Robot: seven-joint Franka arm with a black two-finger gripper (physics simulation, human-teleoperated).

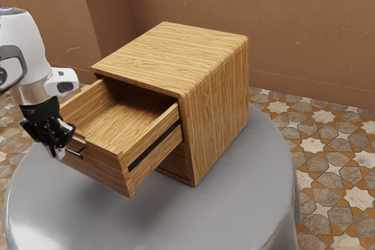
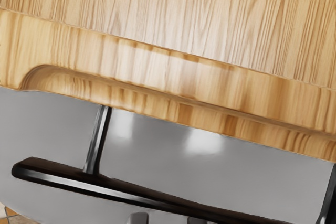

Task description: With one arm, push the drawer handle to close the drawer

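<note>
Black pincer (image 1: 57, 154) at about 8 o'clock in the exterior view, tips pointing down beside the drawer handle (image 1: 74, 154). Released: the wrist view has a gap between the fingers, both on the same side of the bar, nothing clamped. Can't confirm contact with the bar from here.

Handle is a slim dark bar on posts, standing off the front of the upper drawer (image 1: 102, 168). Looks stiff and smooth, so tips could skid along it. Drawer is well out, front at 8 o'clock; the tray behind it looks empty, so I'd expect a light, steady slide. Not fragile, but an off-centre shove could rack it in its runners.

No grasp needed. I'd put the tips square on the outer face of the bar, midway between posts, then push toward 1 to 2 o'clock, in line with the drawer sides. Main risk is riding over or under the bar, or snagging a tip behind it.

Wooden cabinet (image 1: 217, 106) sits beyond, centre to 1 o'clock, on the grey-covered desk (image 1: 240, 203). A hard shove might shift it. Task reads as barely started: drawer front still needs to meet the cabinet face.
</note>
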